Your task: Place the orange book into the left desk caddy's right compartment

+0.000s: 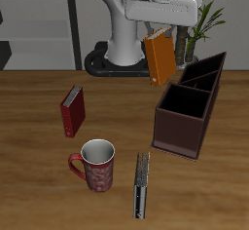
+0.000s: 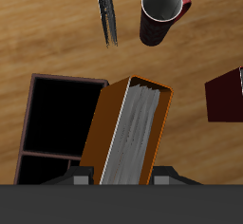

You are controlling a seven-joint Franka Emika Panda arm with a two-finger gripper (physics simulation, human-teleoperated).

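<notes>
Upper centre of the exterior view: we see the two-finger gripper [image 1: 160, 31] of the white arm clamped on the thin orange hardcover book [image 1: 159, 60], which hangs in the air, tilted, clear of the wooden table [image 1: 39, 175]. The book's lower corner sits just beside the back end of the dark maroon-brown open-topped desk caddy [image 1: 188, 107], not yet inside any compartment. We cannot tell from this view whether book and caddy wall touch.

Wrist view: the orange book [image 2: 128, 133] shows its pale grey page edge toward the camera, orange covers on either side. The grey gripper fingers [image 2: 81, 177] press it from both sides. Below it we note the caddy [image 2: 57, 128], its thin walls framing dark compartments split by a divider; the book overlaps the caddy's edge in this view.

Elsewhere on the table, exterior view:
- dark red book [image 1: 73, 111] standing upright, centre left of the frame, well apart from the caddy;
- red patterned mug [image 1: 94, 165] with a white inside, lower centre, nearer the front edge;
- slim grey-black book [image 1: 142, 185] just beside the mug, between mug and caddy.

A potted green plant [image 1: 209, 10] stands at upper right, behind the table.
</notes>
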